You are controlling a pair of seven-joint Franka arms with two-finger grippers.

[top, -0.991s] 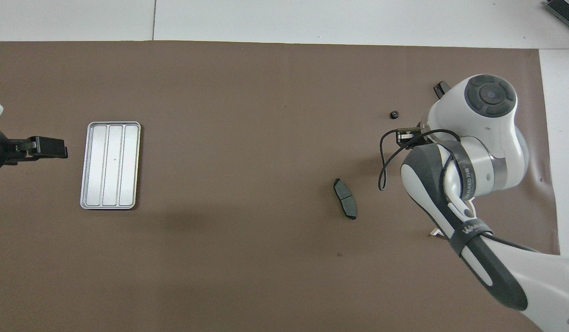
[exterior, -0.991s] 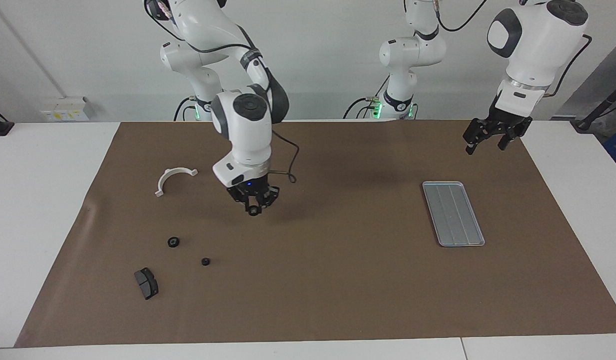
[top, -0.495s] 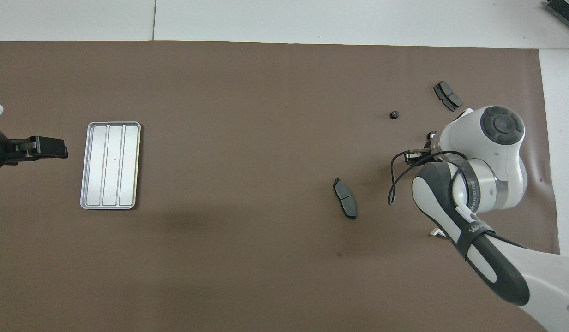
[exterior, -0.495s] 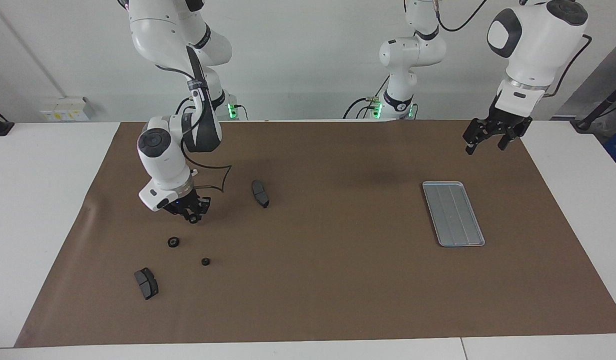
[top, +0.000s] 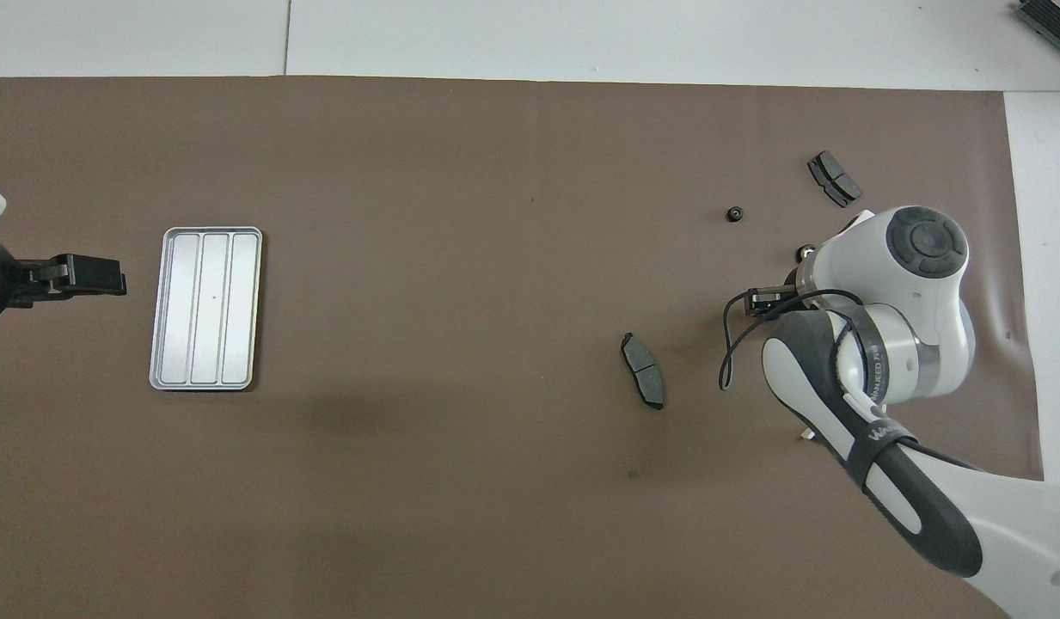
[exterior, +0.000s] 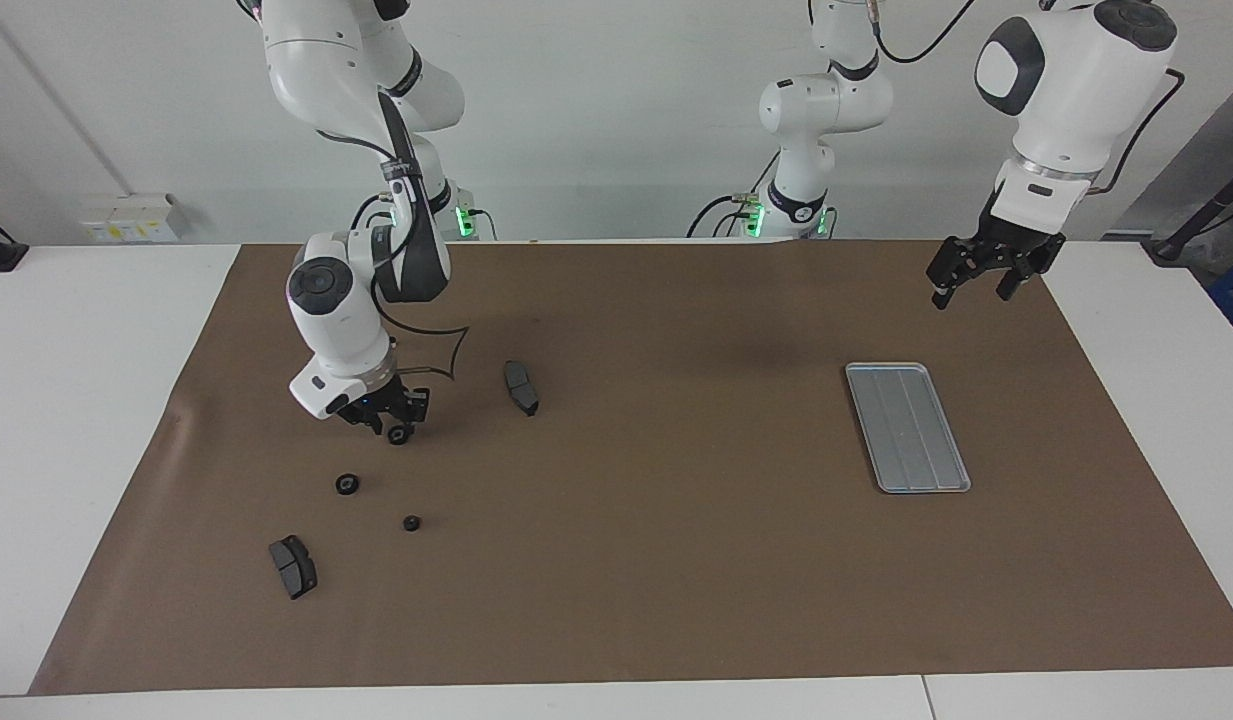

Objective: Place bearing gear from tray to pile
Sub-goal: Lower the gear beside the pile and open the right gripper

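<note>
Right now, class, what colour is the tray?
Silver-grey metal with lengthwise ridges; the tray shows best in the overhead view.

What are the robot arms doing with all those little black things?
The right hand is low over the brown mat, holding a small black gear close to the other loose parts: two more gears and two dark brake pads. It looks ready to drop the gear there. The silver tray at the left arm's end has nothing on it. The left hand waits in the air near the tray.

Bright, even overhead light (soft shadows); both views sharp.
</note>
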